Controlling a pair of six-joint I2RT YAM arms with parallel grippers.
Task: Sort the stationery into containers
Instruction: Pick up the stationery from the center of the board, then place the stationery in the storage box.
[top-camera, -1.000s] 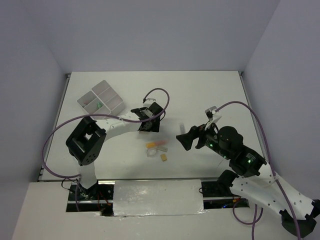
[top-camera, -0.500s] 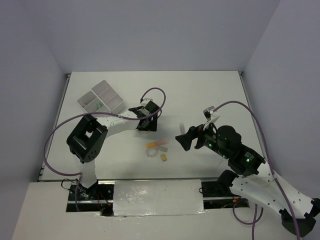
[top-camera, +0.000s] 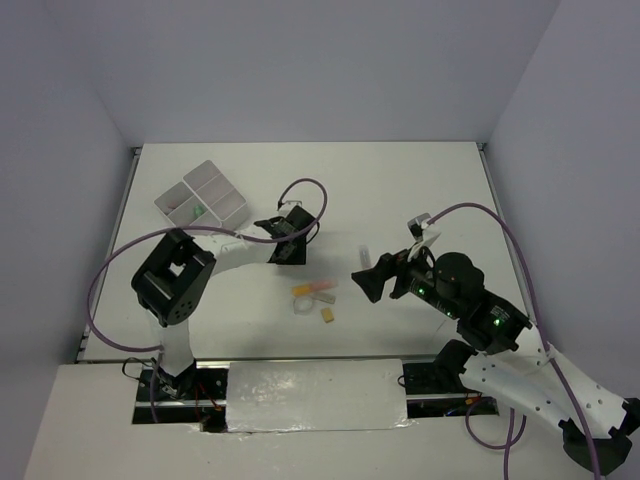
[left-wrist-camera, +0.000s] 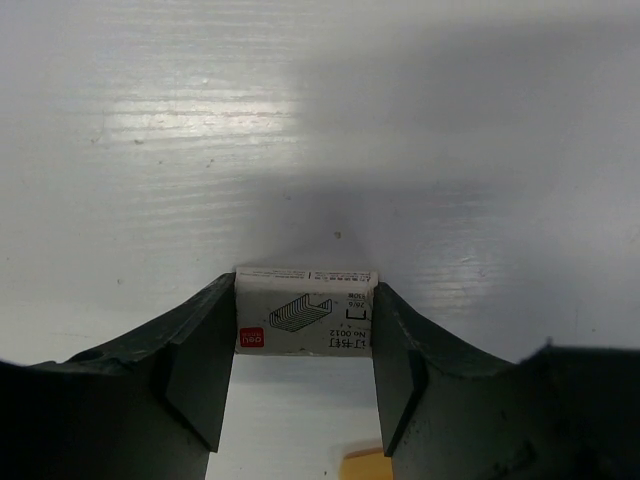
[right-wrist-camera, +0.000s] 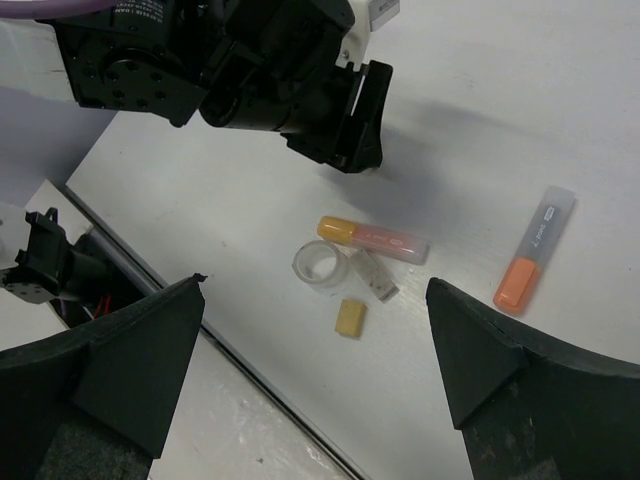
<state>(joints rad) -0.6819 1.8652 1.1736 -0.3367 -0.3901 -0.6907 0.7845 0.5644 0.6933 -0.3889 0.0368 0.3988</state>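
My left gripper (top-camera: 284, 246) (left-wrist-camera: 305, 300) is shut on a small white staples box (left-wrist-camera: 305, 325), held just above the white table. It also shows in the right wrist view (right-wrist-camera: 352, 125). My right gripper (top-camera: 363, 281) (right-wrist-camera: 313, 295) is open and empty, held up to the right of a cluster: a pink marker with a yellow cap (right-wrist-camera: 373, 238) (top-camera: 315, 290), a clear tape ring (right-wrist-camera: 320, 266) (top-camera: 302, 306), a tan eraser (right-wrist-camera: 350, 318) (top-camera: 327, 315) and a white bit (right-wrist-camera: 372, 275). An orange marker (right-wrist-camera: 535, 250) lies to the right. The white trays (top-camera: 200, 195) stand at the far left.
One tray compartment holds small pink and green items (top-camera: 190, 210). A purple cable (top-camera: 300, 186) loops over the left wrist. The table's near edge with a metal rail (right-wrist-camera: 250, 370) runs just below the cluster.
My left gripper has moved down a little and closed on the staples box. The right arm has hardly moved.
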